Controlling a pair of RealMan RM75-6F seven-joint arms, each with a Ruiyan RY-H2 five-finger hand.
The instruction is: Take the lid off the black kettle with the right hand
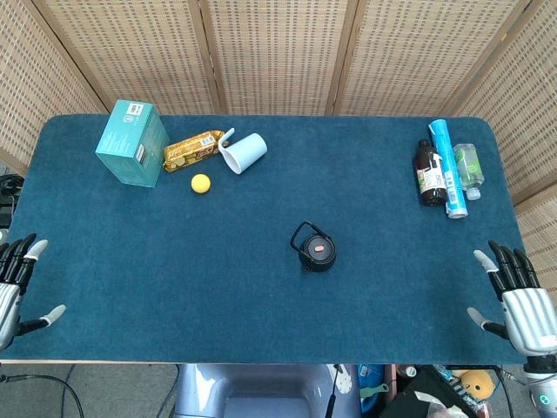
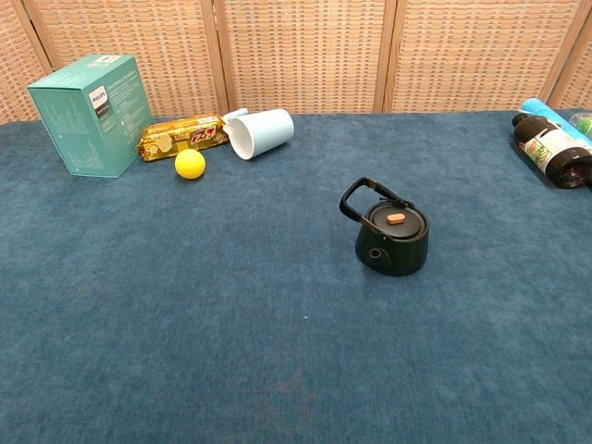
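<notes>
The black kettle (image 1: 314, 248) stands upright near the middle of the blue table, with its handle folded toward the back left. Its lid (image 2: 396, 220) sits on top and carries a small reddish knob (image 2: 395, 218). My right hand (image 1: 519, 300) hovers above the table's front right edge, fingers spread, holding nothing, far from the kettle. Above the front left edge hovers my left hand (image 1: 17, 283), also spread and holding nothing. Neither hand shows in the chest view.
A teal box (image 1: 132, 143), a gold snack packet (image 1: 193, 150), a tipped pale-blue cup (image 1: 244, 152) and a yellow ball (image 1: 201, 183) lie at the back left. Bottles and a blue tube (image 1: 446, 170) lie at the back right. Wicker screens stand behind.
</notes>
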